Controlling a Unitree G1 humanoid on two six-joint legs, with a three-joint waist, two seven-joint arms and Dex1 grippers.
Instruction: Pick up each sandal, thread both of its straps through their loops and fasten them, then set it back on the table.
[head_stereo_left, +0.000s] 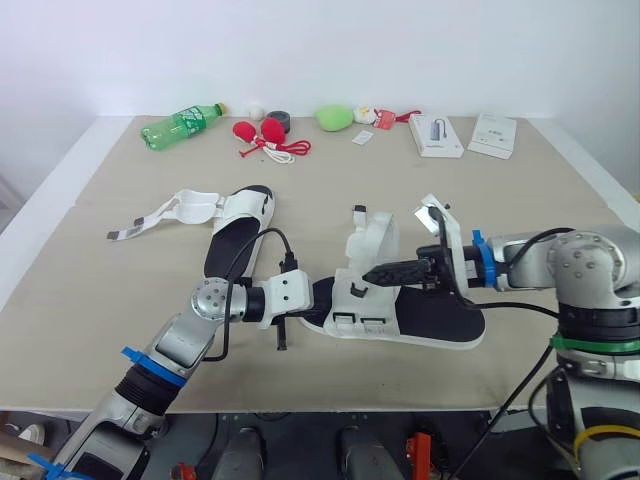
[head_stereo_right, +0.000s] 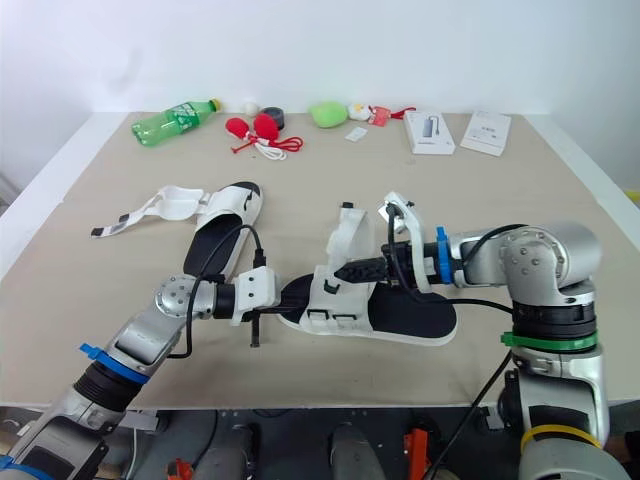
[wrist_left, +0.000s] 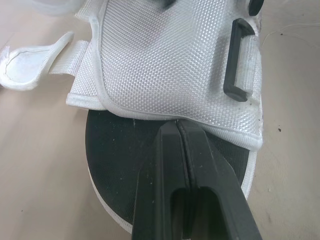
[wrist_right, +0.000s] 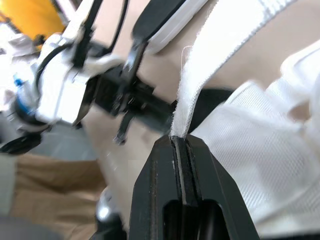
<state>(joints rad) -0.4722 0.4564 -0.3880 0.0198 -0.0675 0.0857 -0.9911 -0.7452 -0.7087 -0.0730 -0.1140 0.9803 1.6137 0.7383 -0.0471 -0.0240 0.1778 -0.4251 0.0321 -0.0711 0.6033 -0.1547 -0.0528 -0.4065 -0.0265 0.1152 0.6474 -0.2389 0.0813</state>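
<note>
Near sandal (head_stereo_left: 430, 325) lies toward the front of the counter (head_stereo_left: 90, 290), between the two arms, sole down, white upper (wrist_left: 165, 60) standing up. Right gripper (wrist_right: 179, 141) is clamped fully on a white strap (wrist_right: 200, 75), which rises from between its tips. Left gripper (wrist_left: 177, 127) is closed with no gap, tips at the hem of the upper over the black insole; whether hem fabric is nipped cannot be told. Second sandal (head_stereo_left: 235, 230) lies further back on the robot's left, straps spread open, not yet fastened. Step in hand is judged to be threading the held strap. To be done well, the strap should be pinched close to its end so it stays stiff, laid flat in line with the black loop (wrist_left: 229, 65), and fed straight through without twist. The upper should be braced by the left gripper so the loop is not pushed away. Soft webbing is likely to fold if shoved in at an angle.
</note>
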